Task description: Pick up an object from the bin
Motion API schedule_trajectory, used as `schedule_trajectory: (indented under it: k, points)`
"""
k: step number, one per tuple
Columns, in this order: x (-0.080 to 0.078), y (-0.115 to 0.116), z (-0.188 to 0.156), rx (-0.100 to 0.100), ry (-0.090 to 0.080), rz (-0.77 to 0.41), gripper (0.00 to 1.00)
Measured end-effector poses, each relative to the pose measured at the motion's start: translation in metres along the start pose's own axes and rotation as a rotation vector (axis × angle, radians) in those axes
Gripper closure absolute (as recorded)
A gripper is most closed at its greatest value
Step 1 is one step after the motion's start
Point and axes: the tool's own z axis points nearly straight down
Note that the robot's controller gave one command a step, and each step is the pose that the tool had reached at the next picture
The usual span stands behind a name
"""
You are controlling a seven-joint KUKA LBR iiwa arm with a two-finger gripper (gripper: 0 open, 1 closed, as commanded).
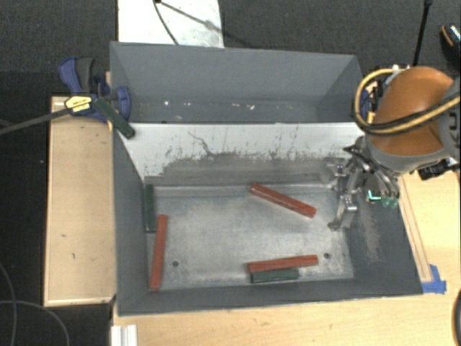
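My gripper [343, 215] hangs at the bin's right side, its metal fingers pointing down near the right wall, nothing visible between them. Nearest to it, just to the left, a long red-brown bar [283, 200] lies slanted on the floor near the back. Along the front edge rests another red bar [282, 263] with a dark green bar [274, 276] pressed against its near side.
On the left side a red bar [157, 252] lies lengthwise along the wall, with a dark green bar [148, 207] just behind it. The arm's orange cover and cables sit above the bin's right rim.
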Motion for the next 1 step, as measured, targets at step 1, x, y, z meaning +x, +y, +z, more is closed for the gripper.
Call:
schedule_trajectory:
  k: [1]
  points:
    - [-0.0140,0.0335,0.0919,-0.001,-0.003,0.269,0.00]
